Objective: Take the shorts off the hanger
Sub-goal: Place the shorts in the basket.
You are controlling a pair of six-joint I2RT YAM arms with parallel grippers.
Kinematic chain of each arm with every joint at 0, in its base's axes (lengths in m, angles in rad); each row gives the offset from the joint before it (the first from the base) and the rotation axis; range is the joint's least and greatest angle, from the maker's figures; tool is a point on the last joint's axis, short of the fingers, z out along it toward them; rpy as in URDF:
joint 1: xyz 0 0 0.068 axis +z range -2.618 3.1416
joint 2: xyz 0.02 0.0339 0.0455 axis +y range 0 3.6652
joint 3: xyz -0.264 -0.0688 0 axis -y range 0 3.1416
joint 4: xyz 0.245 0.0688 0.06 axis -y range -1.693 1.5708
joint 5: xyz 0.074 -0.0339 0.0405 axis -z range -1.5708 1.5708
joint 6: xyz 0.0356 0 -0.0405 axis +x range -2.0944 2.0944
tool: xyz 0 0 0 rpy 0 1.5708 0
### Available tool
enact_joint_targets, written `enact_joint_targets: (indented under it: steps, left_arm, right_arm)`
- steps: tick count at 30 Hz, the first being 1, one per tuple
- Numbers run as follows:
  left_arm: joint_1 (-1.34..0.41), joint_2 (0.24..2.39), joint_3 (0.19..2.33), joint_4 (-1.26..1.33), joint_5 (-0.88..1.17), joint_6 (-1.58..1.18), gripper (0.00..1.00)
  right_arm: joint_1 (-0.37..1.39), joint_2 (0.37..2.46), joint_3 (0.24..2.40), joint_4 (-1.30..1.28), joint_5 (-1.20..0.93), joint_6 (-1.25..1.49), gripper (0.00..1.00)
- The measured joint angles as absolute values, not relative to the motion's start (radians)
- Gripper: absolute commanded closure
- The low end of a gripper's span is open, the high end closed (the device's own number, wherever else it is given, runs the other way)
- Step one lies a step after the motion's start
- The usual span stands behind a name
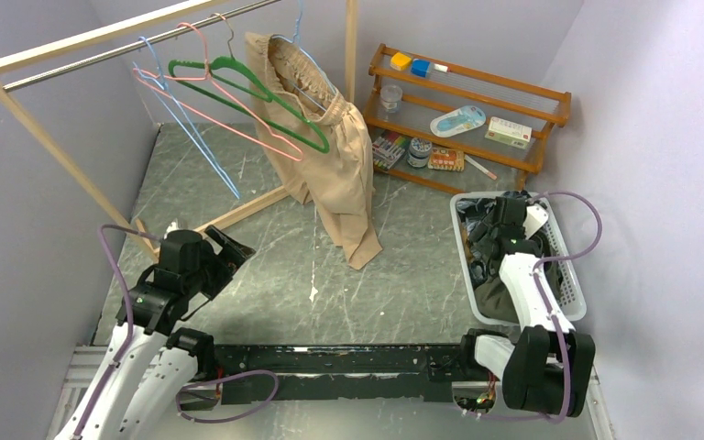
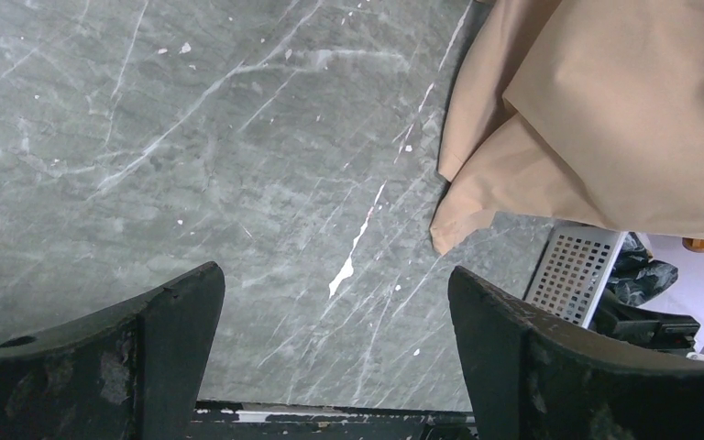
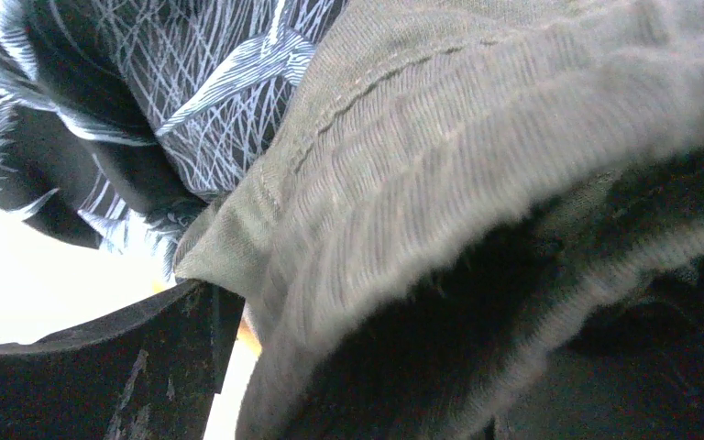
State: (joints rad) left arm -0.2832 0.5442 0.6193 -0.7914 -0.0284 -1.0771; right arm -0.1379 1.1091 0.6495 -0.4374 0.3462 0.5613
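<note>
Top external view: tan shorts (image 1: 339, 156) hang from a blue hanger (image 1: 316, 73) at the far rail (image 1: 101, 55), legs trailing to the worktop (image 1: 266, 284). Soft, light, limp cloth; the gathered waistband looks the best place to pinch. Left gripper (image 1: 234, 246) gapes empty, near left. Right gripper (image 1: 500, 229) is down in the basket (image 1: 568, 270) against olive shorts (image 3: 477, 147); its jaws are open.

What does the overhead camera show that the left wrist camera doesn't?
Only overhead: the rack, the green hanger and other bare hangers beside it, and the shelf of small items. Only left wrist: the left gripper up close, its fingers wide apart with nothing between them. Both: the tan shorts, part of the basket and the grey marbled table.
</note>
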Motion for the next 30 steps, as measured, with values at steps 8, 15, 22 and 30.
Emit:
enact_joint_targets:
  steps: [8,15,22,30]
  left_arm:
    - [-0.283,0.523,0.613,-0.783,-0.027,-1.085,0.05]
    - [-0.283,0.537,0.611,-0.784,-0.021,-1.086,0.05]
    - [-0.283,0.526,0.611,-0.793,-0.022,-1.085,0.05]
    - [-0.283,0.517,0.611,-0.798,-0.023,-1.084,0.04]
  right_arm:
    - [-0.084,1.106,0.648,-0.433,0.305,0.569,0.17]
    - [0.206,1.153,0.647,-0.416,0.378,0.748,0.15]
    - [0.292,1.238,0.728,-0.457,0.401,0.815,0.12]
    - [0.29,1.171,0.814,-0.582,0.513,0.776,0.09]
